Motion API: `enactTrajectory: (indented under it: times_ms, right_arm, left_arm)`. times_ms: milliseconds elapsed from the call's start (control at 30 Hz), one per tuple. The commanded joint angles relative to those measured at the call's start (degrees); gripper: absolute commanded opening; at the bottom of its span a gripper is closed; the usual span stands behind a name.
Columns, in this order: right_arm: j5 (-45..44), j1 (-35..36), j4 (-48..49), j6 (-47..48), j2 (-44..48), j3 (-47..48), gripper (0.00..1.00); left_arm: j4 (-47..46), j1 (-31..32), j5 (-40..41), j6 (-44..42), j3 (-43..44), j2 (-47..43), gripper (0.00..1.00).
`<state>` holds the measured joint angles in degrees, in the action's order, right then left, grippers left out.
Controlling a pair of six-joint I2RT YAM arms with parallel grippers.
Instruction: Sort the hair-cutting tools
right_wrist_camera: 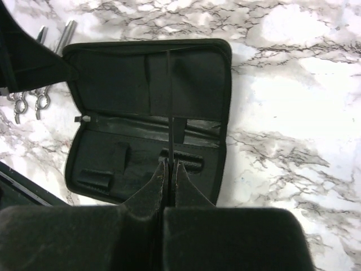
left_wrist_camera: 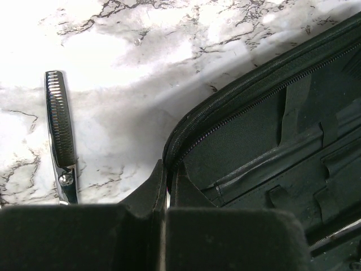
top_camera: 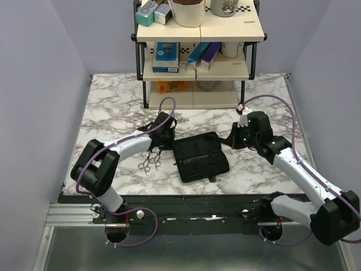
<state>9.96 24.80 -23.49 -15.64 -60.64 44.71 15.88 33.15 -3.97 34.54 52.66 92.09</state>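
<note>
The black pouch (top_camera: 200, 157) lies open in the middle of the table, its inside straps showing in the right wrist view (right_wrist_camera: 141, 135). My right gripper (right_wrist_camera: 171, 162) is shut on a slim black comb (right_wrist_camera: 170, 101), held edge-on above the open pouch; in the top view it (top_camera: 236, 139) is at the pouch's right end. My left gripper (top_camera: 164, 141) is at the pouch's far left corner, its jaws closed on the zipper rim (left_wrist_camera: 186, 141). Silver scissors (top_camera: 150, 162) lie left of the pouch; a toothed blade (left_wrist_camera: 61, 127) shows beside my left gripper (left_wrist_camera: 168, 167). The second comb is hidden.
A shelf rack (top_camera: 197, 70) stands at the back of the table with a blue box (top_camera: 165, 56), a purple box (top_camera: 208, 53) and, on top, mugs. Grey walls close both sides. Marble tabletop (top_camera: 113, 113) stretches to the left and right of the pouch.
</note>
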Motion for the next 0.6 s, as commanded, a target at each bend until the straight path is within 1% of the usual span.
enactTrajectory:
  times_ms: [0,33,67,133,200,300,333,367,433,500,567]
  right_arm:
    - [7.5,-5.4,0.3,4.5,-2.7,4.9,0.01]
    - [10.8,-6.4,-0.8,6.7,-3.5,5.8,0.00]
    - [11.9,-6.9,-0.9,7.9,-4.1,6.4,0.01]
    - [10.7,-7.7,-3.3,9.9,-6.0,8.6,0.00]
    - [11.4,-8.9,-4.7,11.4,-7.2,9.8,0.01]
    - [21.3,-9.7,-6.2,14.0,-9.9,11.1,0.01]
    - [25.5,-9.9,-9.1,15.0,-12.3,13.5,0.01]
    - [27.6,-9.8,-11.4,17.1,-13.4,15.0,0.01]
    - [33.8,-9.9,-14.0,19.0,-14.7,16.8,0.01]
    - [37.7,-10.1,-15.0,20.4,-15.2,18.0,0.01]
    - [36.4,-10.7,-17.7,22.0,-15.6,19.3,0.01]
  left_arm:
    - [1.4,0.3,6.3,-2.6,-0.7,0.2,0.00]
    - [0.6,0.4,5.5,-2.4,-1.2,-0.9,0.00]
    - [-0.1,0.4,4.9,-1.9,-1.6,-1.5,0.00]
    - [-1.2,0.3,4.0,-1.6,-2.6,-3.1,0.00]
    - [-2.2,0.4,2.7,-1.3,-3.4,-3.8,0.00]
    - [-3.6,0.7,1.4,-1.3,-4.5,-4.8,0.00]
    - [-4.4,0.7,1.2,-1.2,-4.8,-5.5,0.00]
    - [-4.7,0.7,0.5,-1.2,-5.3,-5.9,0.00]
    - [-6.3,0.7,-0.2,-1.1,-6.3,-7.1,0.00]
    - [-7.3,0.8,-0.5,-1.3,-7.1,-7.9,0.00]
    - [-7.3,0.7,-0.2,-1.8,-7.3,-8.2,0.00]
